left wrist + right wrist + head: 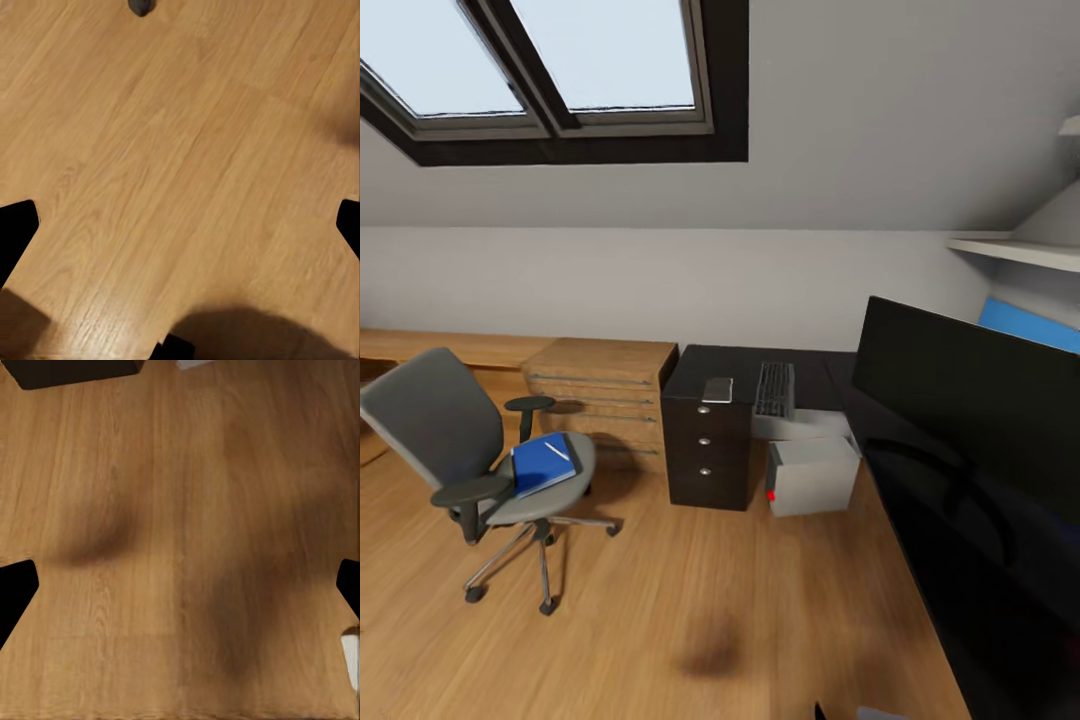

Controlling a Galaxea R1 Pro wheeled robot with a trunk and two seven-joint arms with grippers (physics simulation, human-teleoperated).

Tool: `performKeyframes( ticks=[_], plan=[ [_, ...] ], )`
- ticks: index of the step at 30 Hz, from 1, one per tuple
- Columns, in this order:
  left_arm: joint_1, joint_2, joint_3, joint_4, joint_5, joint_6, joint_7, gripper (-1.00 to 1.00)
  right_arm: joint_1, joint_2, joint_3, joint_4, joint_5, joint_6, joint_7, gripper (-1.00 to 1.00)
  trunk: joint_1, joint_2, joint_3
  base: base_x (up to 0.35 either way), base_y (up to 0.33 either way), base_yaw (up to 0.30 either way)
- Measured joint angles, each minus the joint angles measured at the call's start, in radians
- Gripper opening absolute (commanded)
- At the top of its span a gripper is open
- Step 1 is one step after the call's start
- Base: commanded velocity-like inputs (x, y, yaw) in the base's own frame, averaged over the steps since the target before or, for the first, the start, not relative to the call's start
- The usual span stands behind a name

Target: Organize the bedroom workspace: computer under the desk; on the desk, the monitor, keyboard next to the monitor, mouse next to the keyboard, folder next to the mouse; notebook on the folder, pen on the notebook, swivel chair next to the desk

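Evenly, softly lit, daylight pale through the skylight (560, 60) at far left; no hard glare, only a faint sheen on the monitor (970, 390) at right; soft blurred shadow blot on the floor (710, 650) near the middle, fainter ones under the chair (480, 450); wide-angle bending of wall and window lines toward the edges; slightly soft render throughout; in both wrist views, warm wood with diffuse dark shadow patches, edges smeared, grain mildly blurred.

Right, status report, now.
Both grippers open, empty, over bare floor. Blue folder on swivel chair; keyboard on dark desk, computer beneath. Nothing between robot and chair.
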Motion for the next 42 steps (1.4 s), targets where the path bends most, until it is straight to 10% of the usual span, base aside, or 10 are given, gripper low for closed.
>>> performKeyframes(
  ticks=[10,42],
  plan=[
    [0.001,0.0,0.0,0.0,-0.001,0.002,0.0,1.0,0.001,0.02,-0.001,0.036,0.106,-0.002,0.0,1.0,0.0,0.0,0.004,-0.338,-0.03,-0.076],
    [0.0,0.0,-0.003,0.016,0.0,0.009,-0.002,1.0,0.001,0.018,-0.005,0.036,0.115,-0.003,-0.002,1.0,-0.001,0.0,0.015,-0.145,-0.287,-0.119]
  ],
)
